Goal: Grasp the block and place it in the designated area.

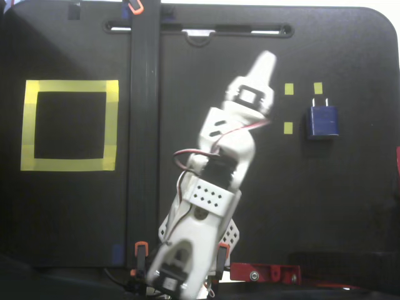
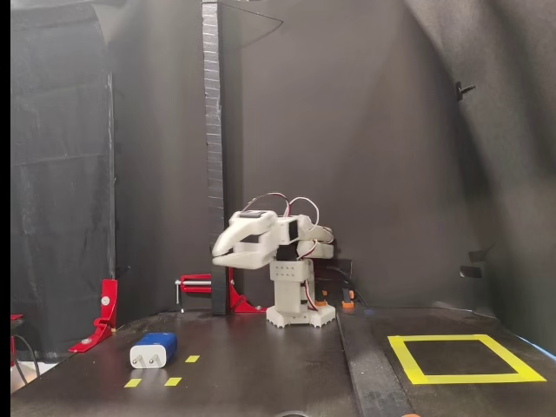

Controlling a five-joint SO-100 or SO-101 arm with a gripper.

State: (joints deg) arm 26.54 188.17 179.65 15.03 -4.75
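Note:
The dark blue block lies flat on the black table at the right, its two pale prongs pointing to the far edge. In a fixed view it lies at the front left. The large yellow tape frame is at the left, and at the front right in the other fixed view. My white gripper is raised above the table, left of the block and apart from it. Its jaws look closed and empty.
Three tiny yellow tape squares flank the block. A black strip runs across the table between the frame and the arm, with a black post standing behind. Red clamps sit at the table's edges.

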